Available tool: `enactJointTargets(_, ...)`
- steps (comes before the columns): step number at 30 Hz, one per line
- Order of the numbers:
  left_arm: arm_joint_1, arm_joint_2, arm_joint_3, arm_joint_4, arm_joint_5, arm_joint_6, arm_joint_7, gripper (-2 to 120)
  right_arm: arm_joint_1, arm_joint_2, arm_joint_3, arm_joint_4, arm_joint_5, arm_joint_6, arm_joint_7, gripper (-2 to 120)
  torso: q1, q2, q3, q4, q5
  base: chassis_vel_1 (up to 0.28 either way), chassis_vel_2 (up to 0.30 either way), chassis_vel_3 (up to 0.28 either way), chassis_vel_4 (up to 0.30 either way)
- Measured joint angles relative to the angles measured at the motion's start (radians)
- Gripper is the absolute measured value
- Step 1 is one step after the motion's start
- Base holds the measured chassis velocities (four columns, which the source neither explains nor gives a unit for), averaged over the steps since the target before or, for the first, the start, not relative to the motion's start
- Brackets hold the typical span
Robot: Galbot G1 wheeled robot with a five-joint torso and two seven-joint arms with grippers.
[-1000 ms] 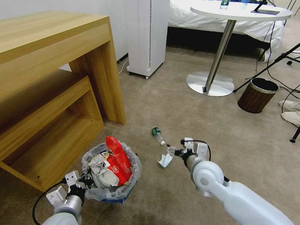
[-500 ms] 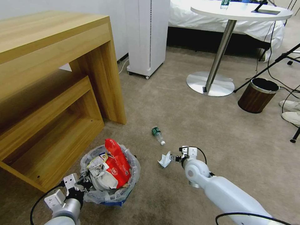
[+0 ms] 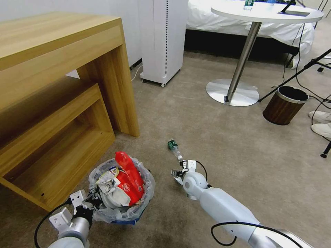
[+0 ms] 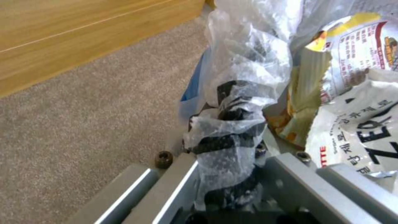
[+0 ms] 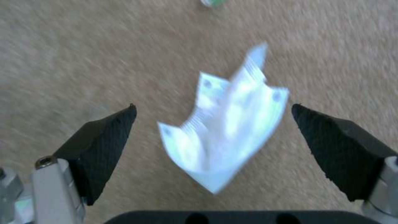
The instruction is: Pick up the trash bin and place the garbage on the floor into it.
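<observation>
— Blue bin (image 3: 131,220) first, since it sits on our left, low by the wooden desk (image 3: 51,86). Our left gripper (image 3: 90,202) is pinched tight on its rim, with the crinkly bag (image 4: 232,124) squashed between the jaws. Red wrappers (image 3: 129,179) and white packets fill it up.

— Do we need to do anything with that hand?

— No, we just hold the bin level and steady so nothing tips out (it looks pretty full, so a wobble could spill it).

— And to the right of the bin?

— Our right gripper (image 3: 176,173) is down near the carpet (image 3: 207,127), jaws spread wide. In the right wrist view the crumpled white face mask lies between the two black fingertips (image 5: 101,143), touching neither one.

— So how do we grab it well?

— We think we should go straight down until the tips almost brush the carpet, keep the mask in the middle, then close slowly. The mask is light and floppy, so a fast squeeze may push it away, and a high squeeze may catch only a corner.

— What is farther on?

— The small green-labelled bottle (image 3: 173,147) lies on its side just past the right gripper. We should not bump it, or it may roll. Far off to the right stands a brown bin (image 3: 284,105); that one is not ours.
</observation>
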Motion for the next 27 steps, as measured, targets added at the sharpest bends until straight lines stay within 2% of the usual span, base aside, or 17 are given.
enactJointTargets(5, -0.002, -0.001, 0.001, 0.003, 0.001, 0.0, 0.0, 0, -0.012, -0.001, 0.002, -0.012, -0.016, 0.005, -0.007, 96, 0.0, 0.0, 0.0, 0.0001, 0.0, 0.0, 0.0, 0.0, 0.0)
enactJointTargets(18, 0.016, -0.006, 0.008, -0.01, 0.01, -0.001, 0.001, 0, 0.001, 0.058, -0.013, -0.144, -0.064, 0.023, -0.04, 80, 0.0, 0.0, 0.0, 0.0002, 0.0002, 0.0, 0.0, 0.0, 0.0)
enactJointTargets(20, 0.02, -0.007, 0.008, -0.011, 0.01, -0.002, 0.001, 0, 0.001, 0.068, -0.016, -0.156, -0.074, 0.029, -0.041, 72, 0.0, 0.0, 0.0, 0.0002, 0.0001, 0.0, 0.0, 0.0, 0.0)
enactJointTargets(22, 0.02, -0.007, 0.008, -0.011, 0.01, -0.002, 0.001, 0, 0.001, 0.069, -0.017, -0.158, -0.076, 0.032, -0.041, 70, 0.0, 0.0, 0.0, 0.0003, 0.0001, 0.0, 0.0, 0.0, 0.0)
enactJointTargets(24, 0.02, -0.011, 0.011, -0.011, 0.013, -0.006, 0.003, 0, -0.002, 0.07, -0.02, -0.165, -0.089, 0.043, -0.045, 57, 0.0, 0.0, 0.0, 0.0002, 0.0001, 0.0, 0.0, 0.0, 0.0)
enactJointTargets(26, 0.02, -0.011, 0.012, -0.01, 0.015, -0.006, 0.004, 0, -0.003, 0.07, -0.02, -0.165, -0.091, 0.045, -0.046, 55, 0.0, 0.0, 0.0, 0.0001, 0.0001, 0.0, 0.0, 0.0, 0.0)
enactJointTargets(27, 0.02, -0.012, 0.013, -0.007, 0.018, -0.008, 0.005, 0, -0.007, 0.069, -0.02, -0.165, -0.096, 0.047, -0.048, 48, 0.0, 0.0, 0.0, 0.0002, 0.0002, 0.0, 0.0, 0.0, 0.0)
